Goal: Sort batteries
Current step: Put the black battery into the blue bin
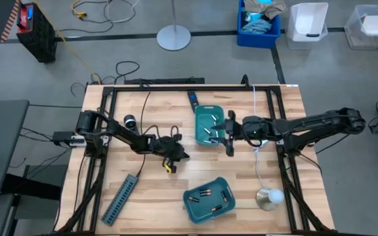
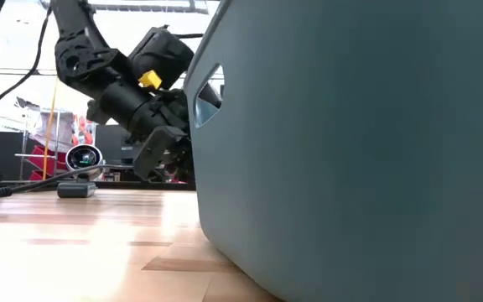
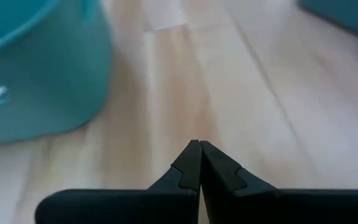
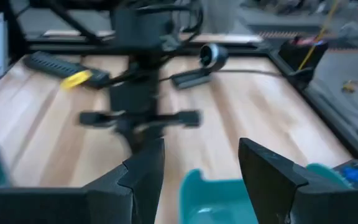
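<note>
Looking straight down, you see the batteries (image 1: 210, 127) split between two teal trays: short cylinders, mostly silver-white in the upper tray and black with copper ends in the lower, lying at mixed angles. Several sit in the upper tray (image 1: 200, 111) near the table's (image 1: 268, 157) centre, and more (image 1: 207, 193) lie in the lower tray (image 1: 190, 204) toward 6 o'clock. Your right pincer (image 1: 229, 136) hangs at the 3 o'clock rim of the upper tray, fingers spread apart and holding nothing. Your left pincer (image 1: 182, 156) sits over bare wood at about 8 o'clock from that tray, its fingertips (image 3: 191, 163) pressed together on nothing. A grey power strip (image 1: 121, 198) lies toward 7 o'clock.
</note>
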`<state>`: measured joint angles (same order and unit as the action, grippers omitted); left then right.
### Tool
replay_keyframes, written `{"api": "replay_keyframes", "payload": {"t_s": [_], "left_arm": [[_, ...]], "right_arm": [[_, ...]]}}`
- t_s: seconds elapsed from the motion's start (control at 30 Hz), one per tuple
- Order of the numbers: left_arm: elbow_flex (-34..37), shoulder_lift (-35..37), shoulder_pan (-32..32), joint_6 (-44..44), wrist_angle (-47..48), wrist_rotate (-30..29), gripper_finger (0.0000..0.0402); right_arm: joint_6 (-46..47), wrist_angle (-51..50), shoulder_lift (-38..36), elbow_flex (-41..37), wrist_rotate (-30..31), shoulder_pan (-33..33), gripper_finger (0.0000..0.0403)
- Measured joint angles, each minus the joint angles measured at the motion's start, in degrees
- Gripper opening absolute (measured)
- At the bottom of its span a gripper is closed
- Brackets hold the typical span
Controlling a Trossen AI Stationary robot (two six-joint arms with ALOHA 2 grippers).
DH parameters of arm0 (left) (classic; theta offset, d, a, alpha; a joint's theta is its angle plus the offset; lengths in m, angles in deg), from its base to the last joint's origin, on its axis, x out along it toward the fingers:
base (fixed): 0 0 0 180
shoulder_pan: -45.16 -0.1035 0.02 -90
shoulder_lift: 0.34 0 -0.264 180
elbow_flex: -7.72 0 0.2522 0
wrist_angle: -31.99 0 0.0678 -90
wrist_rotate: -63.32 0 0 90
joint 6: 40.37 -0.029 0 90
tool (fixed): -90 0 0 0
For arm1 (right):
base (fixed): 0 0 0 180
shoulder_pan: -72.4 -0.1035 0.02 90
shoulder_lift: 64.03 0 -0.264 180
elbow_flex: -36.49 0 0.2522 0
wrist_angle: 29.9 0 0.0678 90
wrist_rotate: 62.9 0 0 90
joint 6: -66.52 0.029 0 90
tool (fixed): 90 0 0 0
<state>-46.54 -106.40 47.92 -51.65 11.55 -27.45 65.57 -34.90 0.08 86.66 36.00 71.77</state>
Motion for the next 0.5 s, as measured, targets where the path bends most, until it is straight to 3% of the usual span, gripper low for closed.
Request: {"api": "replay_keyframes", "payload": {"t_s": [0.23, 0.5], "left_arm": [[6.0, 0.4, -6.4, 0.5, -7.8, 1.9, 0.0], [12.6, 0.4, -17.3, 1.1, -20.2, 11.8, 0.0]], "right_arm": [[1.2, -12.7, 5.0, 8.1, 0.0, -5.0, 0.0221], [3.8, -24.8, 21.6, 18.0, 0.0, -6.6, 0.0221]]}}
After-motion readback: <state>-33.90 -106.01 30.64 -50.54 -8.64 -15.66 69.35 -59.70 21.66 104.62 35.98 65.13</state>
